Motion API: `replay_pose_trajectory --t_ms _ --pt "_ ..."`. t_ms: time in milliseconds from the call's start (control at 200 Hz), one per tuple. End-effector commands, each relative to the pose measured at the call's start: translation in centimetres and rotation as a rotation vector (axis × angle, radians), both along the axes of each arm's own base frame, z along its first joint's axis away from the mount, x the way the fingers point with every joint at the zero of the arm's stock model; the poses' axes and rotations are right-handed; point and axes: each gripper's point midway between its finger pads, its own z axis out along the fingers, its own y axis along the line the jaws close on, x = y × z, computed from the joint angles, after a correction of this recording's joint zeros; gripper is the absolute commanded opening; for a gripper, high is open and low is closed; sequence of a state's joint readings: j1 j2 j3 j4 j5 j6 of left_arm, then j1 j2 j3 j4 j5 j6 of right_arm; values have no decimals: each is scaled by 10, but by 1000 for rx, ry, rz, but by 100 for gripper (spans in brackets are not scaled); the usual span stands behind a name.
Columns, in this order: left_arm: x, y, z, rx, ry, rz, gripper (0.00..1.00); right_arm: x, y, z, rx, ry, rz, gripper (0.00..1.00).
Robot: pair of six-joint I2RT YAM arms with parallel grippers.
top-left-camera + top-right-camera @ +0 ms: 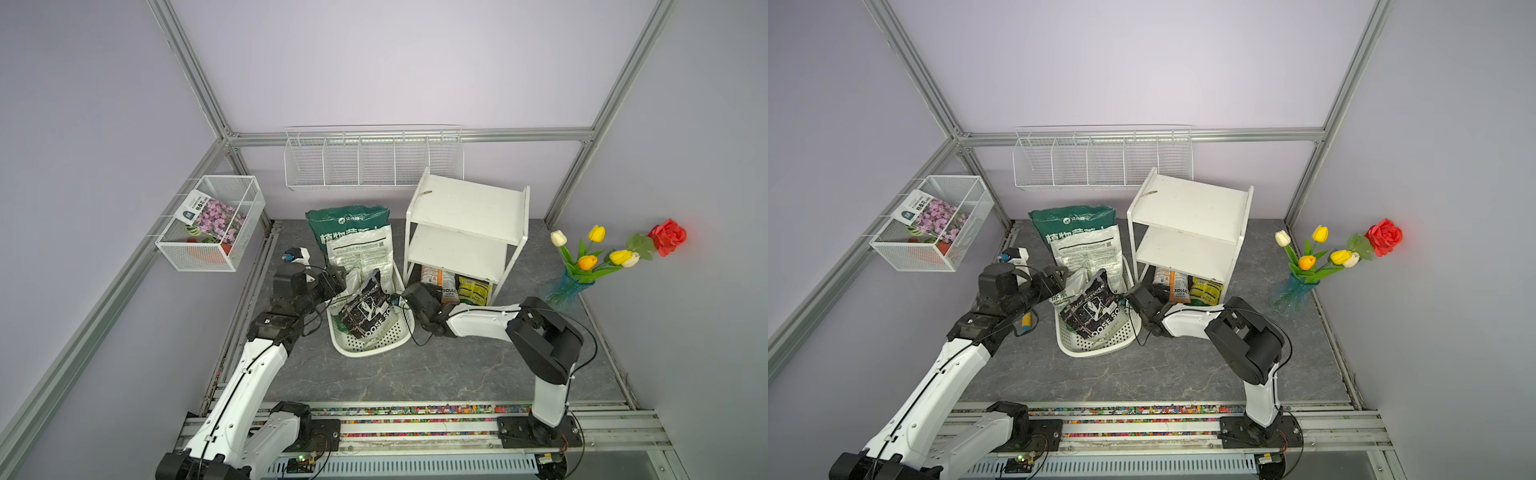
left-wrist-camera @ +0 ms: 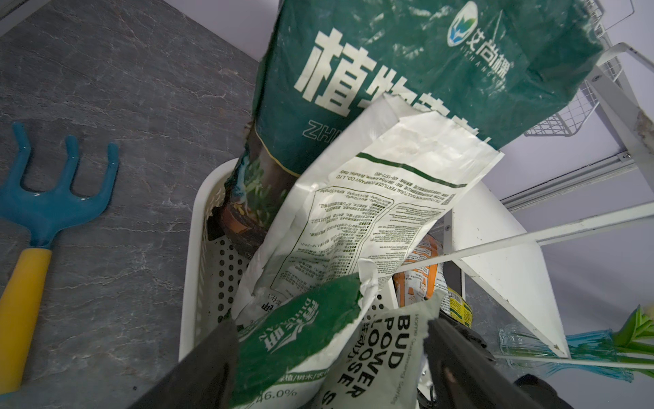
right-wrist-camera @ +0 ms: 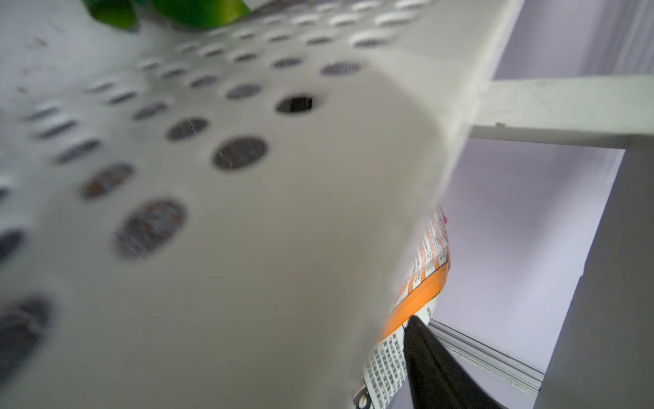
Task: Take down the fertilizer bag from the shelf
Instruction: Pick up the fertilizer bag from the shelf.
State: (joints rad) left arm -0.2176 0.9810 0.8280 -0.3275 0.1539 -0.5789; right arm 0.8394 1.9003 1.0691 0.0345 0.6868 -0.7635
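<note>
Straddling the fertilizer bag (image 2: pixel 293 336), marked "46.0%", the left gripper (image 2: pixel 329 329) has its jaws spread wide. The bag sits in the white basket (image 2: pixel 198 248), off the shelf (image 1: pixel 465 199). Right gripper (image 1: pixel 411 291) is at the basket's right rim; grip unclear. Black bag (image 1: pixel 365 307) reads "BUD". Floor (image 1: pixel 415 365) in front is open.

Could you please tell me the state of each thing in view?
shelf: upright, both white boards bare.
orange-and-white bag: standing on the shelf's bottom level.
white perforated basket: upright, stuffed with bags.
left gripper: open, straddling the bags' tops.
right gripper: beside the orange-and-white bag; jaws unclear.
blue vase: upright, holding flowers.
</note>
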Motion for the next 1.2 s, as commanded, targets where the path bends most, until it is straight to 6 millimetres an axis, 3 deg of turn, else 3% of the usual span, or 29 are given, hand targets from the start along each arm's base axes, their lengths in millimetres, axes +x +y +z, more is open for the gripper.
replay_pose_trajectory --t_ms 0,165,255,350,420,495,815,1195 --pt "4 1 9 4 -12 2 86 1 -35 -27 -93 60 -65 68" --pt "3 1 10 -1 -12 4 86 8 -46 -35 -92 62 -101 67" --pt "3 2 11 0 -13 8 86 13 -50 -34 -76 50 -120 60" --pt "2 2 12 0 -14 9 86 16 -53 -33 -70 39 -133 36" --pt "2 2 12 0 -14 10 86 19 -53 -28 -68 24 -134 13" --pt "2 3 12 -1 -14 12 86 19 -51 -22 -54 21 -131 0" --pt "0 3 7 0 -7 15 87 2 -20 28 49 24 -106 0" --pt "-3 5 5 9 -19 14 87 -9 -23 99 142 -7 -158 0"
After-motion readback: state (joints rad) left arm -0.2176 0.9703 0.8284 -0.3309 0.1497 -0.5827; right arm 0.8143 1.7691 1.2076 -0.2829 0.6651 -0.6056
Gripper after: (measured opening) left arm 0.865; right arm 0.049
